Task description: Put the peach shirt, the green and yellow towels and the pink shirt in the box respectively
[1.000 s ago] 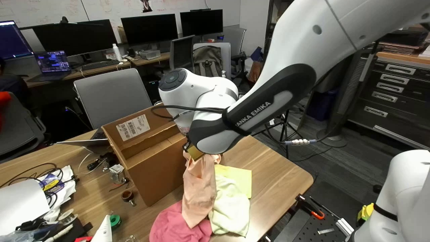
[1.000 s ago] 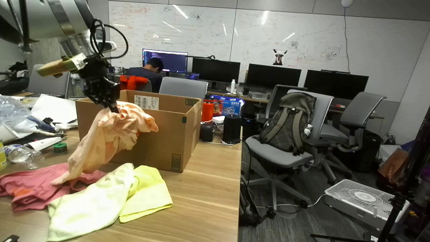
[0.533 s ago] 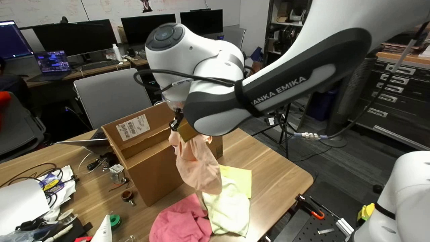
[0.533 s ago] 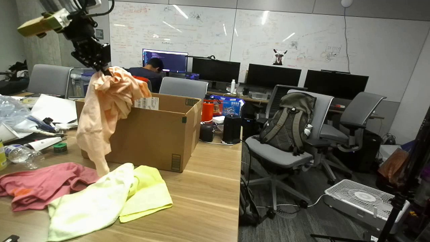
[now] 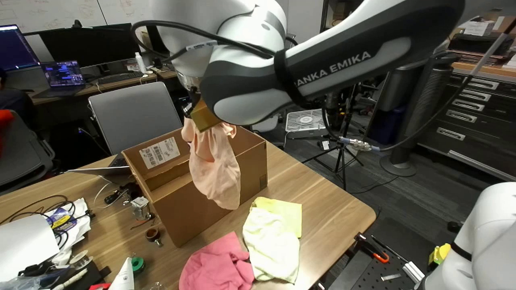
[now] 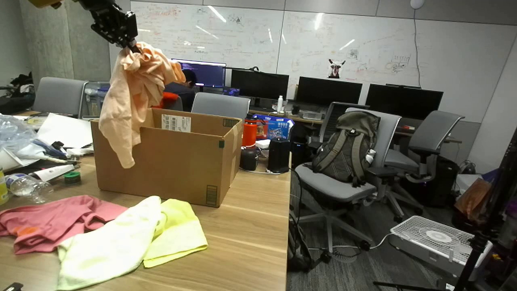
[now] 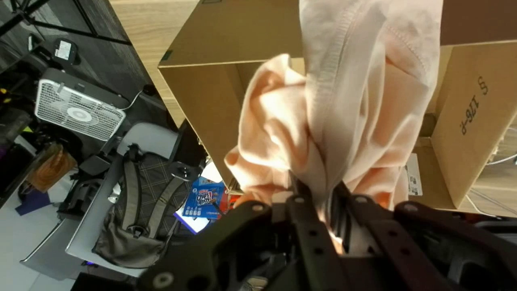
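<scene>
My gripper (image 7: 319, 192) is shut on the bunched peach shirt (image 7: 363, 93), whose folds spread out on either side of the fingers. In both exterior views the peach shirt (image 6: 131, 93) hangs high, its long lower end dangling before the near wall of the cardboard box (image 6: 177, 165), off the table. Seen from the wrist, the open box (image 7: 242, 36) lies beneath and behind the shirt. On the table before the box rest the crumpled pink shirt (image 5: 217, 264), the pale green towel (image 5: 271, 245) and the yellow towel (image 5: 288, 213), the green one partly over the yellow.
Papers, cables and small tools (image 5: 72, 217) clutter the table beside the box. A red bottle (image 6: 249, 132) and black items stand behind it. A grey chair (image 5: 135, 114) sits beyond the table. The table's edge (image 6: 288, 226) drops to the floor.
My gripper has risen, carrying the peach shirt up and toward the box. The shirt's lower end has come up off the other cloths. Box, towels and pink shirt stay put.
</scene>
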`<state>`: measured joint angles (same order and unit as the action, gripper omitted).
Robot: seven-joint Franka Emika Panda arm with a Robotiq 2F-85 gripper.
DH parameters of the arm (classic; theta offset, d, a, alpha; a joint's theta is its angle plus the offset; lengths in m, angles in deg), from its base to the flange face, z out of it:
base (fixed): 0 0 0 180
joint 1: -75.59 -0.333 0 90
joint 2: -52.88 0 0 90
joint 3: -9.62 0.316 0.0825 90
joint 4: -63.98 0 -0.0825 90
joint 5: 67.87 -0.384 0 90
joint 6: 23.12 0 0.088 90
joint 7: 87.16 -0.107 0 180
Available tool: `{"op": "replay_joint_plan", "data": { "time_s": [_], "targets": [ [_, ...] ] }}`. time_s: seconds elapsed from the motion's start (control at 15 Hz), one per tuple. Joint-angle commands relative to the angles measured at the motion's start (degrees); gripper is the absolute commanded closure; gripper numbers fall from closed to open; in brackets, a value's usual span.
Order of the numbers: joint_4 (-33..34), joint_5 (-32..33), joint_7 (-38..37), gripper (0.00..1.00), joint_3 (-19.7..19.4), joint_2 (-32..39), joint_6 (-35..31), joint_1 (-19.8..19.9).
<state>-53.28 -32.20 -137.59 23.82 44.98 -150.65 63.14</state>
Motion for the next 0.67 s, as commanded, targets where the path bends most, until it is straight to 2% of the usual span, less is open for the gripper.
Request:
{"op": "replay_joint_plan", "data": {
  "time_s": [0.0, 0.33, 0.6],
  "targets": [
    [7.08, 3.23, -2.04, 0.96, 1.57, 4.27, 2.17, 1.09],
    [14.19, 6.26, -2.59, 0.96, 0.42, 11.17, 2.30, 0.18],
    [23.27, 8.31, -2.71, 0.96, -1.28, 17.30, 3.07, -1.14]
  ]
}}
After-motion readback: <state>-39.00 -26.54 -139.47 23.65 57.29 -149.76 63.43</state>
